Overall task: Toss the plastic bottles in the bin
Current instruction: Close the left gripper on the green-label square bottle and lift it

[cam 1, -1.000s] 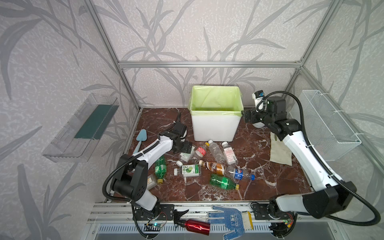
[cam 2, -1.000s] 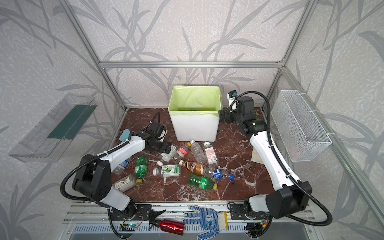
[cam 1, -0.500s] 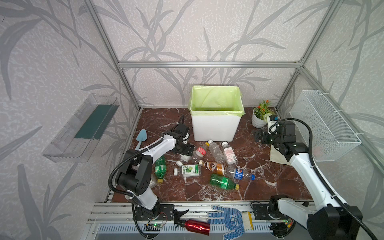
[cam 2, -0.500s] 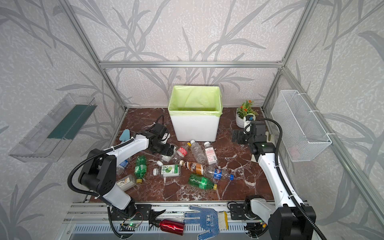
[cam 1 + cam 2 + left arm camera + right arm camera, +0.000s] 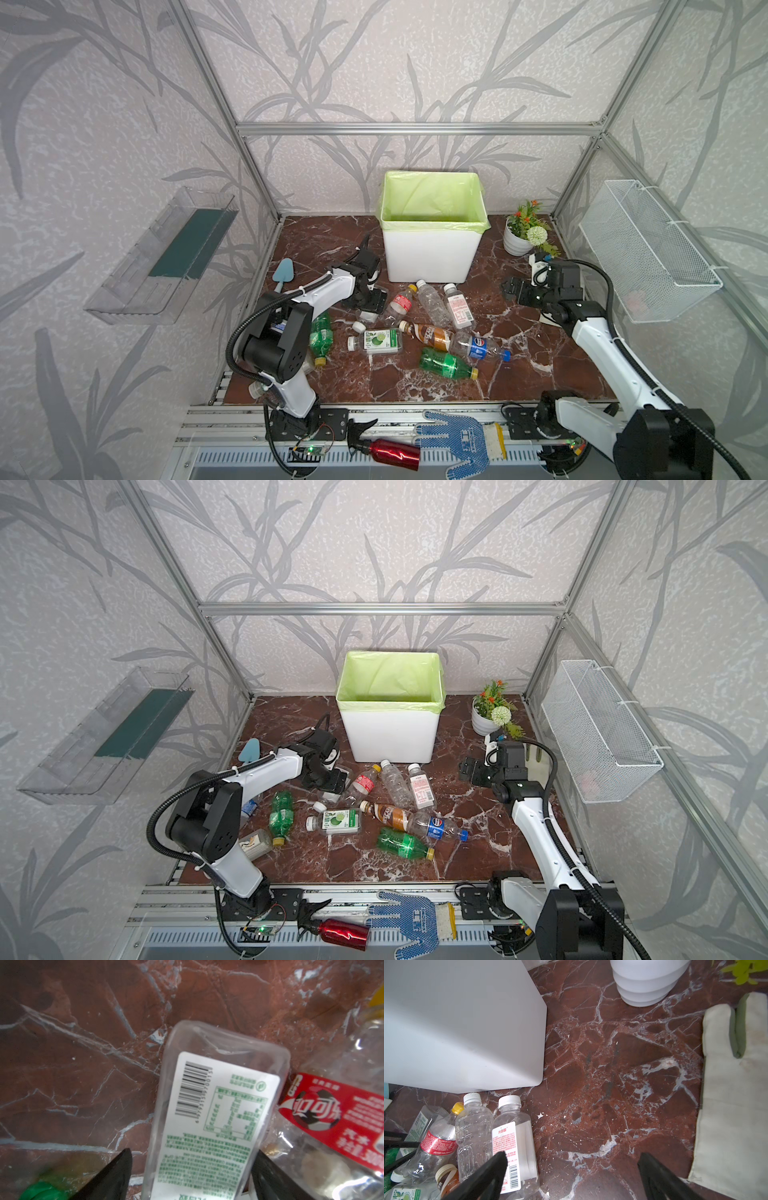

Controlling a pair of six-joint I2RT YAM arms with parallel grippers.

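We're seeing left gripper (image 5: 192,1153) straddling clear green-print bottle (image 5: 218,1105) lying on marble floor (image 5: 83,1064), jaws parted, gap showing one side, not clamping. Right gripper (image 5: 572,1156) hanging over bare floor, jaws spread, gripping nothing. Other plastic bottles (image 5: 432,297) lying scattered just before bin (image 5: 432,257).

White-capped bottle (image 5: 508,1142): red heading 光合致, barcode.
Red-label bottle (image 5: 324,1113): Chinese Coca-Cola logo, 可口可乐.
Blue-label bottle (image 5: 478,345): Pepsi logo.
Flat clear bottle (image 5: 207,1115): barcode, green nutrition table; fine print illegible.
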